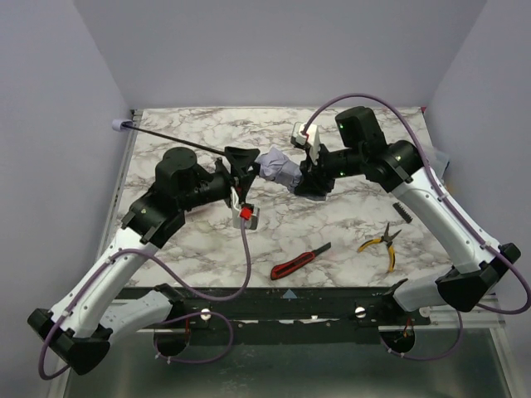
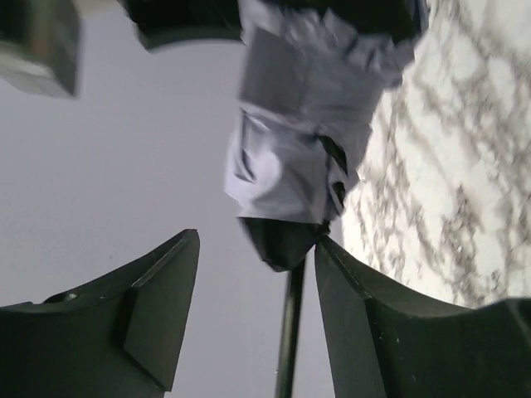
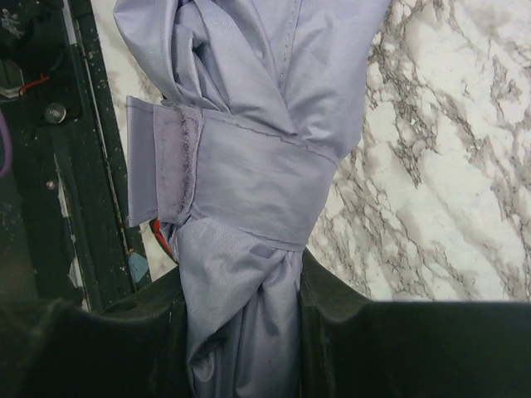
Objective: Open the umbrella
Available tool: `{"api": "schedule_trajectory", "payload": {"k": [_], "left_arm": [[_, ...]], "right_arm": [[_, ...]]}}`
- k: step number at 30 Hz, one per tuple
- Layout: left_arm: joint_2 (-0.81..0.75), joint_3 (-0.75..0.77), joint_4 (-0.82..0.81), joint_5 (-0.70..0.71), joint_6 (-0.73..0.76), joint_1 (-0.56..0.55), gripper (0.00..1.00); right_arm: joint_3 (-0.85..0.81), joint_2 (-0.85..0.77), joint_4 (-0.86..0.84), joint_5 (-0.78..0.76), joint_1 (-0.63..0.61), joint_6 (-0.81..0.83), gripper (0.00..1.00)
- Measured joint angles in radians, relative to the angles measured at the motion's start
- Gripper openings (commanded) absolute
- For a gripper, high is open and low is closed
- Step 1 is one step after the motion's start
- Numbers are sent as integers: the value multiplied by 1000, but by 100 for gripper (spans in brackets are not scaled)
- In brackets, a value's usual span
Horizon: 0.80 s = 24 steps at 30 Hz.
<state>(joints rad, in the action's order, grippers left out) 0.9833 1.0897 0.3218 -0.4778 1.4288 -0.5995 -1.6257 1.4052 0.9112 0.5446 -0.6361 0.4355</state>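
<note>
Overhead view with two wrist views. The umbrella (image 1: 278, 168) is hanging above the middle of the marble table (image 1: 348, 224), between the two arms. Its pale lavender canopy (image 3: 249, 99) is lying folded into a crumpled bundle. A closure strap (image 3: 241, 178) is wrapping round the bundle's waist, with a fuzzy fastening patch showing at the strap's free end. The thin dark shaft (image 1: 178, 143) is reaching out from the bundle toward the far left corner, where the small lavender handle (image 1: 117, 125) is sitting at the table's edge.

The right gripper (image 3: 241, 290) is pinching the gathered fabric just below the strap, with both fingers pressing into the cloth. The left gripper (image 2: 257, 240) is standing spread at the bundle's other end. The shaft is passing between its fingers (image 2: 149, 307), close against one of them and well apart from the other. A black hub (image 2: 278, 240) is sitting where the shaft is meeting the cloth.

A red-and-black utility knife (image 1: 297, 264) is lying near the front edge, and yellow-handled pliers (image 1: 380, 244) are lying to its right. Both are well apart from the umbrella.
</note>
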Motion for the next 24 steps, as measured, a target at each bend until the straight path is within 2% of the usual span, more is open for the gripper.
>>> {"api": "schedule_trajectory", "payload": {"k": [7,17,24], "left_arm": [[-4,184,152,-167,-201,-62,39],[142,259,235,-183,-320,-145,39],[165,259,253,-157,-315,-166,28]], "right_arm": [[0,11,23,18,0,10,0],[-2,24,28,44,0,14,0],[-8,24,40,63,0,33,0]]}}
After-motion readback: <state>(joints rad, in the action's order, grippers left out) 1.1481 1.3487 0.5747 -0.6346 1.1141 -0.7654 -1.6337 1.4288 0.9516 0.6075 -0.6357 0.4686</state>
